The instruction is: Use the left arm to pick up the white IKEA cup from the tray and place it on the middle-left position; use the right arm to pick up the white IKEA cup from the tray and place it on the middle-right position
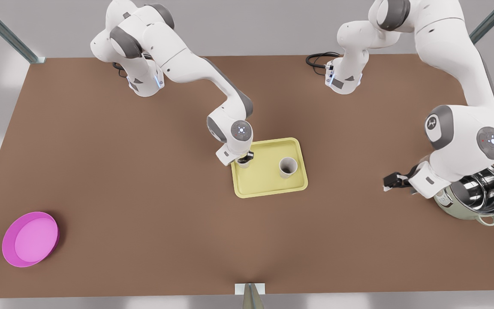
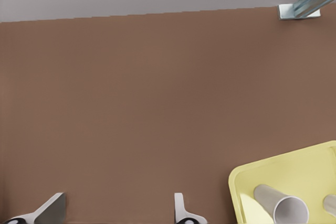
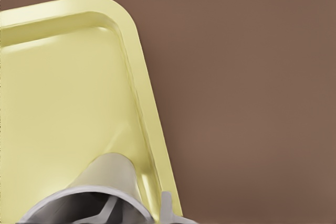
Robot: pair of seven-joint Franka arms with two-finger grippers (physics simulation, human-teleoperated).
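This is a simulated robotics lab cell, not a lived-in room. Two white Franka arms (image 1: 195,73) (image 1: 457,77) are bolted onto a plain brown bench (image 1: 144,193), with a black cable (image 1: 317,60) looped at one base. Bare metal frame struts (image 1: 7,32) (image 1: 491,19) rise at the bench corners, and the surroundings are flat, featureless grey. The few household props sit well apart like test pieces: a pale yellow tray (image 1: 268,189) under the right gripper (image 1: 245,158), a steel pot (image 1: 478,195) just behind the left gripper (image 1: 390,181), and a magenta dish (image 1: 30,238) far from both.
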